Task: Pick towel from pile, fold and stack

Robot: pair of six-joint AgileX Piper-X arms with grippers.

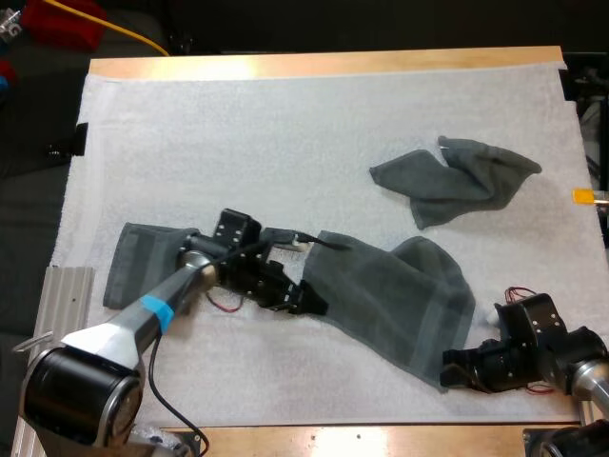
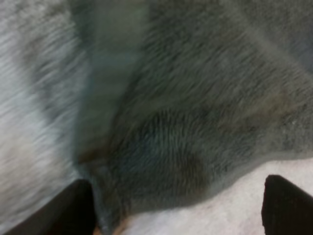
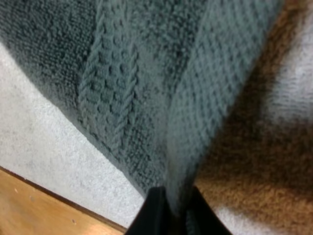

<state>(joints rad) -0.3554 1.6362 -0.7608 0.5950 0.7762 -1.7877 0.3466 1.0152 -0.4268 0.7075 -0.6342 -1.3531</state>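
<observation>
Pinching towel [image 1: 390,295] corner between right jaws | left jaws spread apart, at towel's opposite edge

1. The spread towel [image 1: 390,295] is coloured dark grey-green, and a braided band is woven along it.
2. The crumpled towel [image 1: 457,181], near the mat's far right corner, is coloured the same grey-green.
3. The flat towel [image 1: 133,267] by the mat's left edge is coloured likewise.
4. The mat [image 1: 285,124] is coloured white, the table [image 1: 324,63] light brown.
</observation>
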